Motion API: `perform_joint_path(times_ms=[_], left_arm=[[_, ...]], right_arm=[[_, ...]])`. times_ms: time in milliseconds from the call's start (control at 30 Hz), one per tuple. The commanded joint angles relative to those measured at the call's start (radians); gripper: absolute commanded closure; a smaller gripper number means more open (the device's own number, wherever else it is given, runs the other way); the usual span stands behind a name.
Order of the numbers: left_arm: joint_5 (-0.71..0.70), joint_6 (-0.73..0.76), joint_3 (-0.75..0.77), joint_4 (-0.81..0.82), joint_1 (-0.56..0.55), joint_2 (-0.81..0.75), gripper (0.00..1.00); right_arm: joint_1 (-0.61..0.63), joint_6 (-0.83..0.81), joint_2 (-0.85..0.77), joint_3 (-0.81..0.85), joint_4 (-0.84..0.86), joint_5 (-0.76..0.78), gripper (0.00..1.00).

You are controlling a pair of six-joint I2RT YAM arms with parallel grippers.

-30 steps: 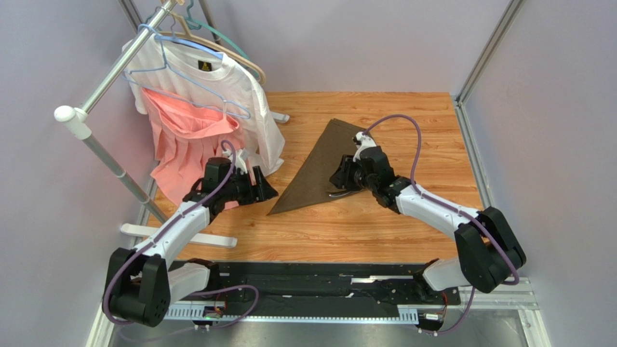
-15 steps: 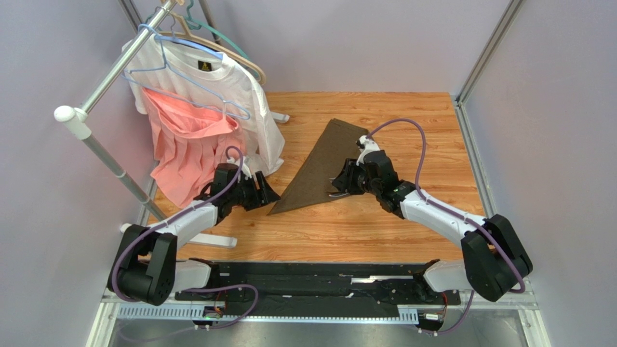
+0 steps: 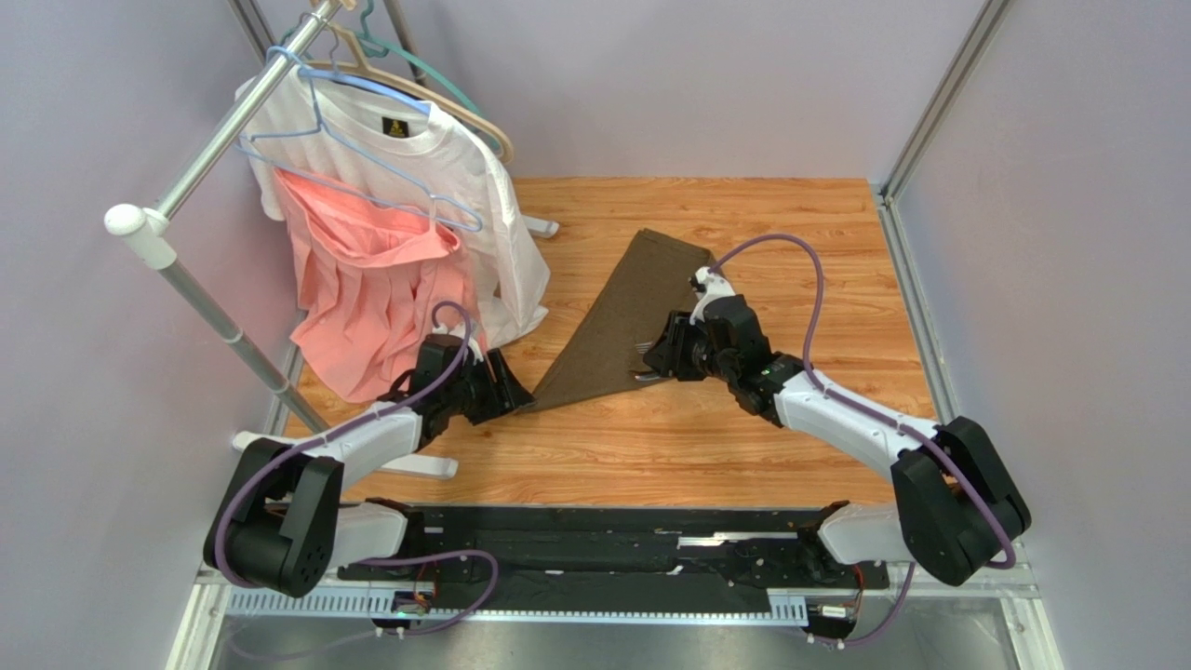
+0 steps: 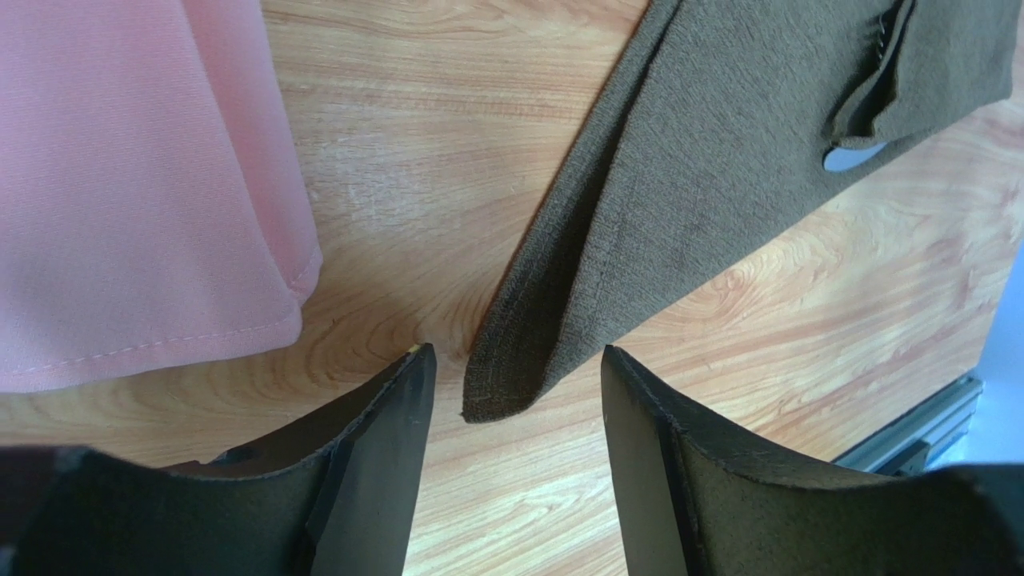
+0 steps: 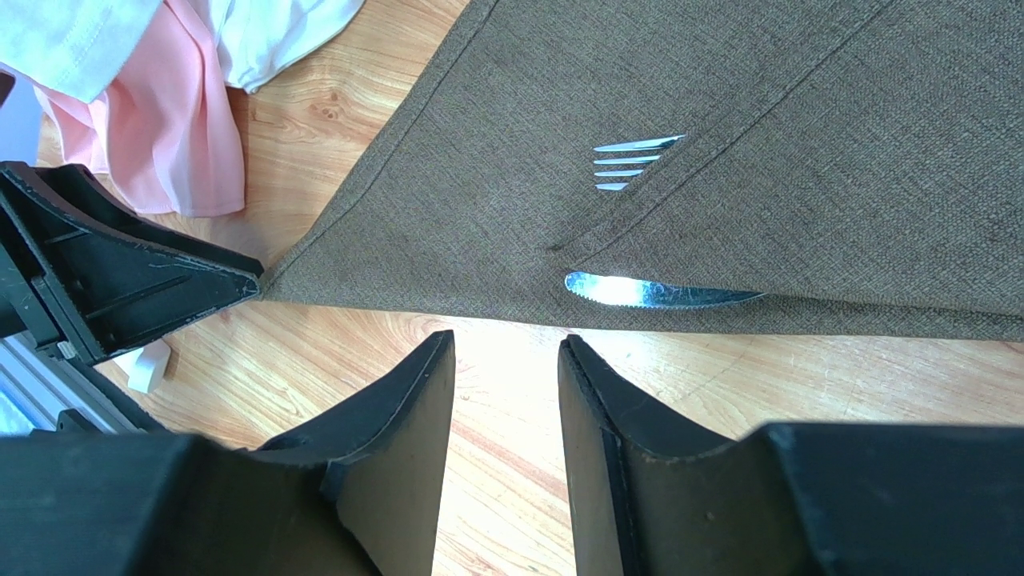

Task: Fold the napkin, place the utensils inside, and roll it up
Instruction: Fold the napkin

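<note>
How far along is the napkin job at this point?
Done: the napkin is folded into a triangle, with the fork and knife tucked under a flap, tips showing. In hand: the left end effector, open, straddles the napkin's near corner; the right end effector hovers open by the knife. Remaining: rolling it up.

Light is bright, even and diffuse in all three views, and shadows are faint and soft-edged. Between the left gripper (image 4: 517, 360) tips, the napkin (image 4: 721, 144) casts a thin dark rim on the table (image 4: 421, 156). Just beyond the right gripper (image 5: 505, 342), the knife (image 5: 661, 291) flares white with glare and the fork (image 5: 633, 162) tines glint. Both grippers' fingers look slightly soft, while the weave ahead of them is crisp.
</note>
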Motion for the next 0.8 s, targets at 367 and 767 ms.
perform_joint_path(times_ms=[367,767], left_arm=[[0.010,-0.055,-0.038,0.040,-0.021,0.031,0.50],[-0.001,-0.032,-0.039,-0.045,-0.027,0.002,0.54]], right_arm=[[-0.001,0.020,-0.033,-0.034,0.074,-0.004,0.60],[-0.003,0.026,-0.053,-0.051,0.096,-0.013,0.60]])
